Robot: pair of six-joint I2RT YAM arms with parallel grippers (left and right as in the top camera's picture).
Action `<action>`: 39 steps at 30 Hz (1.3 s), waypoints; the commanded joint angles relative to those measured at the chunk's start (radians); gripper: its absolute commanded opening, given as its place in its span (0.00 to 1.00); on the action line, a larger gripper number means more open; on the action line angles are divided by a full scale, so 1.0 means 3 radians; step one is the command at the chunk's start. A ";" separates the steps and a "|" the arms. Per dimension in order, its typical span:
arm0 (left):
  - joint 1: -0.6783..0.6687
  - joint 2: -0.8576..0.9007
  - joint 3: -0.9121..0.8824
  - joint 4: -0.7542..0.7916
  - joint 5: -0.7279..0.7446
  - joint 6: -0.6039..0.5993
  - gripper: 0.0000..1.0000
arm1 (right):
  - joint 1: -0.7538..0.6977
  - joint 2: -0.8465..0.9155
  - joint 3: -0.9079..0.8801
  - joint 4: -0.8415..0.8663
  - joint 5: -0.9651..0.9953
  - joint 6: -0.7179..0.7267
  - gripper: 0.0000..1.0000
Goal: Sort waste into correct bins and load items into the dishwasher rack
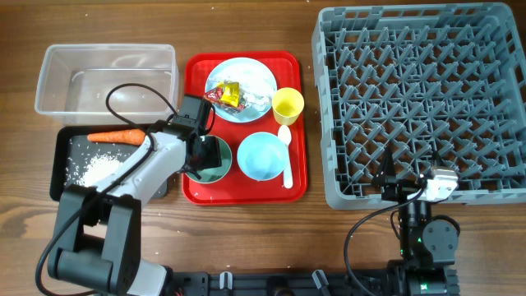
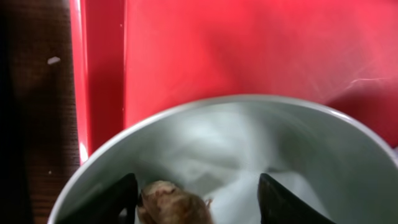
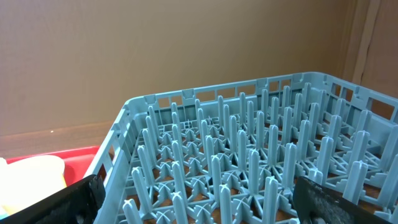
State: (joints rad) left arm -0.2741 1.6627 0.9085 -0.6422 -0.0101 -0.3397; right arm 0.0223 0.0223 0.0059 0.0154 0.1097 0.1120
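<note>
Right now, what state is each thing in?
Dishwasher rack: empty.
Clear tub: looks empty.
Black tray: holds carrot and rice.
Plate: on red tray, wrappers on it.
Yellow cup: upright.
Spoon-side bowl: upright, empty.
Other bowl: upright, brown lump inside.
White spoon: lying flat.
Left gripper: open, down in other bowl.
Right gripper: open, holding nothing.

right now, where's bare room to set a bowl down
The dishwasher rack pegs are all bare, and the clear tub is empty. The narrow wood strip between red tray and rack is free. The red tray is crowded; the black tray holds carrot and rice.
</note>
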 commanded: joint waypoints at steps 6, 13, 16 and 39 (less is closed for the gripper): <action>-0.0019 0.0031 0.0005 0.0003 -0.0032 -0.0018 0.40 | -0.0014 0.0004 -0.0003 0.0014 0.0033 0.0025 1.00; -0.0019 -0.0076 0.0151 -0.0070 -0.0032 -0.0018 0.30 | -0.0014 0.0004 -0.0003 0.0014 0.0033 0.0025 1.00; -0.0019 -0.0164 0.0186 -0.0092 -0.0032 -0.0018 0.30 | -0.0014 0.0004 -0.0003 0.0014 0.0033 0.0025 1.00; 0.0348 -0.1305 0.0430 -0.0704 -0.1019 -0.0029 0.34 | -0.0014 0.0004 -0.0003 0.0014 0.0033 0.0027 1.00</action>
State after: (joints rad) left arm -0.2337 1.2968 1.0168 -0.8429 -0.2192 -0.3435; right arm 0.0223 0.0223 0.0059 0.0154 0.1097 0.1120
